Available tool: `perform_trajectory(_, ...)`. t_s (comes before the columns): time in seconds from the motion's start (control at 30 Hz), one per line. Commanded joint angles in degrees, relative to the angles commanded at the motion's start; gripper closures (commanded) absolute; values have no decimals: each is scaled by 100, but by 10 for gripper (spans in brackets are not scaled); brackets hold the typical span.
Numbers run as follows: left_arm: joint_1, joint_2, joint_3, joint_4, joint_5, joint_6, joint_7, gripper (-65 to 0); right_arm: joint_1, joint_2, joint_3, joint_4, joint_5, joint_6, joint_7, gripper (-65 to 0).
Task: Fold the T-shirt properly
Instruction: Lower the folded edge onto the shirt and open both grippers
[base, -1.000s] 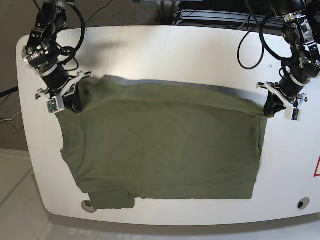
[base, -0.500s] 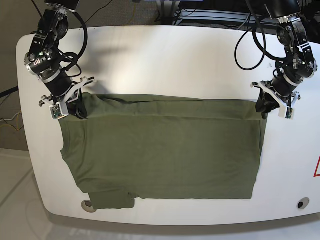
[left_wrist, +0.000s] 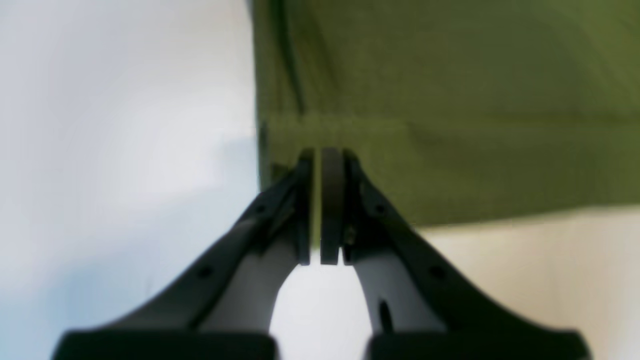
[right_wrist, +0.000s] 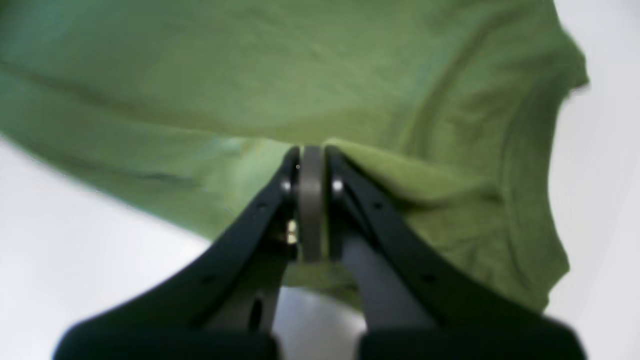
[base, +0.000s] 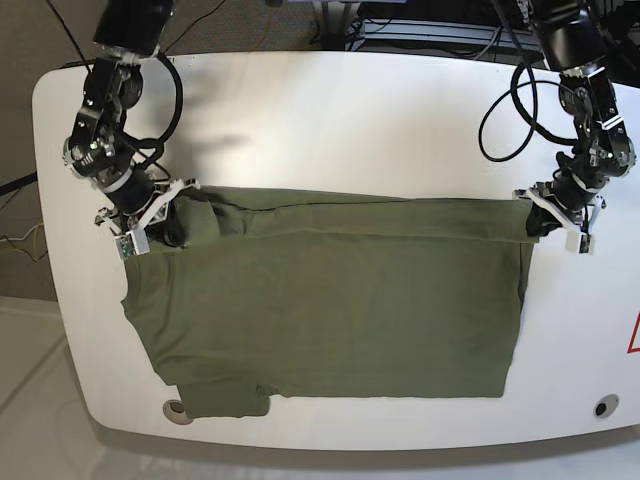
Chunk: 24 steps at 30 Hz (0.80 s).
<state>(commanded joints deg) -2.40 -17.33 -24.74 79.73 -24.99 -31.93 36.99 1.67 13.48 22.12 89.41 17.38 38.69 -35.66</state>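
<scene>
Slightly lowered since earlier, the right gripper (base: 176, 236) has its fingers together near the soft, light shirt (base: 340, 310), best pinched by its folded edge; the left gripper (base: 541, 226)'s grip is unclear.

white tabletop (base: 345, 110) | rounded corners | olive-green t-shirt (base: 340, 310) spread on it, one edge folded over

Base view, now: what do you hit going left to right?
Right gripper → olive-green T-shirt's small projecting flap at its near edge → left gripper → round fitting in the table's near right corner
</scene>
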Motion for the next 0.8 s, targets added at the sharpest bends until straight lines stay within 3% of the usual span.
perform_trajectory(0.43,-162,-18,-19,-13,-7,49,205,-10,424,47,-36,-607,-402,-8,24,0)
perform_trajectory(0.7,-70,-43,23,-90,-26,34,288,-155,198,-4,-68,-430,-496,-9,35,0)
perform_trajectory(0.8,-74,-48,26,-145,-26,42,273,-165,171,-34,-59,-365,-648,-9,46,-15)
